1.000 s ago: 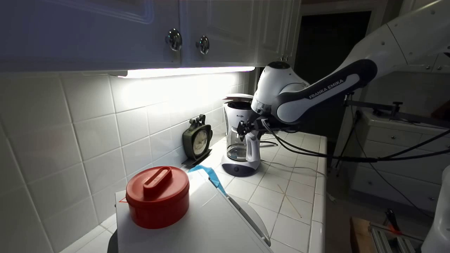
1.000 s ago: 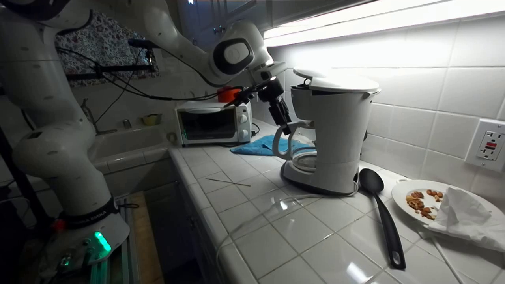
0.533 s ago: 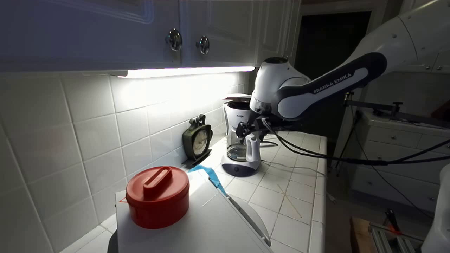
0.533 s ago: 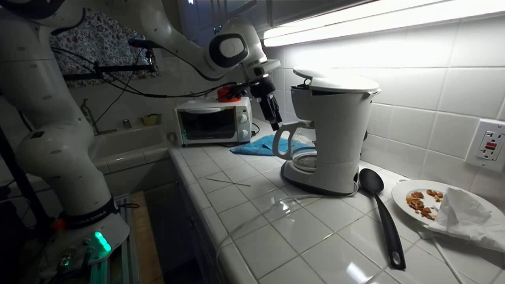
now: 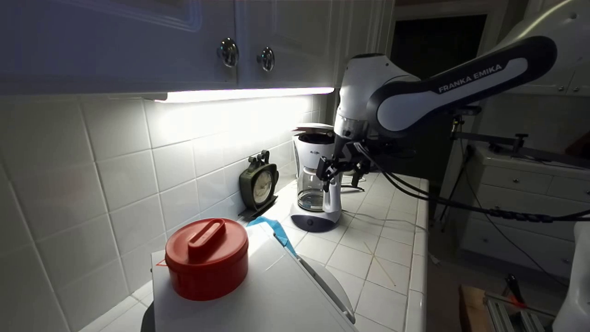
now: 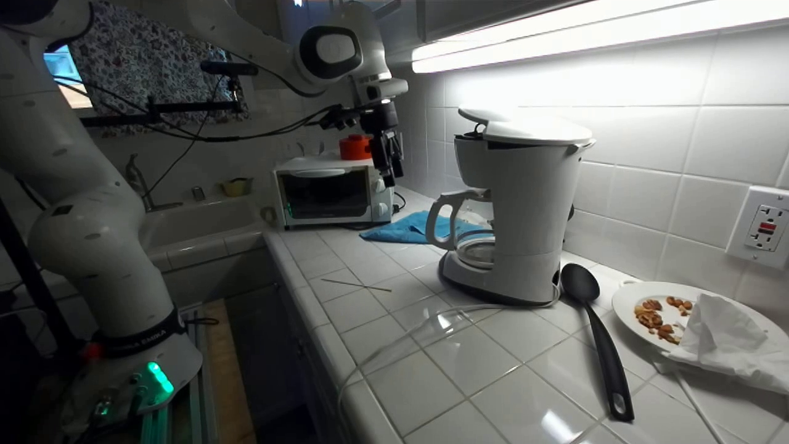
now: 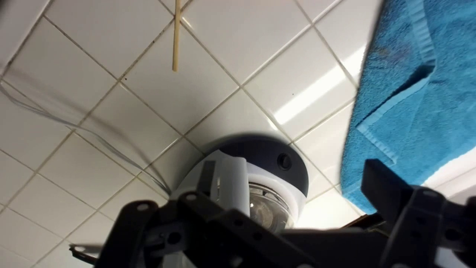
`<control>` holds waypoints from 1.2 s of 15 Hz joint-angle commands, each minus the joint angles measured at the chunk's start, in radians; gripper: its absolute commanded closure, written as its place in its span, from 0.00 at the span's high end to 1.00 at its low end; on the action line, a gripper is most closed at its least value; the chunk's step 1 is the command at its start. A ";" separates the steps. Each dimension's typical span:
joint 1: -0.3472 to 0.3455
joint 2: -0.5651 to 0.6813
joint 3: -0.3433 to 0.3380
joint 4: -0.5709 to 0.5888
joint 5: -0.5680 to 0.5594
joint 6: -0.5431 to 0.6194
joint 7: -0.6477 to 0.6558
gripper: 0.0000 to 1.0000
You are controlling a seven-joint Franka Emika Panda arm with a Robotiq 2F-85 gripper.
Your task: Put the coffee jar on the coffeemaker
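Note:
The coffee jar, a clear glass carafe (image 6: 476,250) with a white side handle (image 6: 436,223), stands upright on the base of the white coffeemaker (image 6: 533,203), under its filter section. In an exterior view the glass of the coffee jar (image 5: 309,197) shows from the front. The coffeemaker's lid is tilted up. My gripper (image 6: 392,177) hangs above and apart from the handle, toward the toaster oven. In the wrist view the gripper (image 7: 290,172) has its fingers spread wide, nothing between them; the handle (image 7: 234,182) appears below, close to the left finger's line of sight.
A blue towel (image 6: 404,228) lies beside the coffeemaker, before a toaster oven (image 6: 330,194) carrying a red container (image 5: 207,263). A black ladle (image 6: 601,345), a plate (image 6: 629,314) with nuts, a thin stick (image 6: 356,284) and a dark round scale (image 5: 260,184) also occupy the counter. Cabinets hang above.
One second ago the fingers were at the top of the handle. Since then the gripper has risen and drawn back from it toward the toaster oven. Jar and coffeemaker stayed put.

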 commanded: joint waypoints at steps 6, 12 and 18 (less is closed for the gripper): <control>0.024 -0.217 0.036 -0.196 0.161 -0.006 -0.089 1.00; 0.013 -0.354 0.055 -0.310 0.143 -0.001 -0.203 1.00; 0.007 -0.448 0.056 -0.389 0.167 0.010 -0.281 1.00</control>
